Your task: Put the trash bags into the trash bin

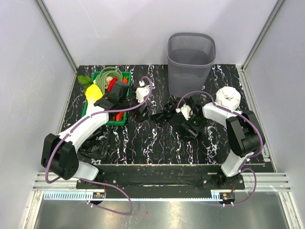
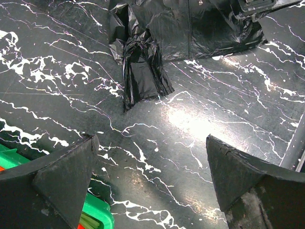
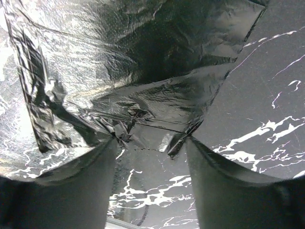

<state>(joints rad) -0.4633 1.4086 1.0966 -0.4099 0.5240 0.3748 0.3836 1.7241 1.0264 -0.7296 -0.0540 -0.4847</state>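
The grey mesh trash bin stands at the back of the table. Black trash bags lie spread in the middle, and another crumpled one sits by the left arm's base. My right gripper is low over a glossy bag. Its jaws are apart, both fingertips touch the film's edge, and bare table shows between them. My left gripper hangs wide open over bare table. A twisted bag lies ahead of it, apart from the fingers.
A green crate of vegetables sits at the left, right beside my left finger. A white roll lies at the right, behind the right arm. Grey walls enclose the black marbled table.
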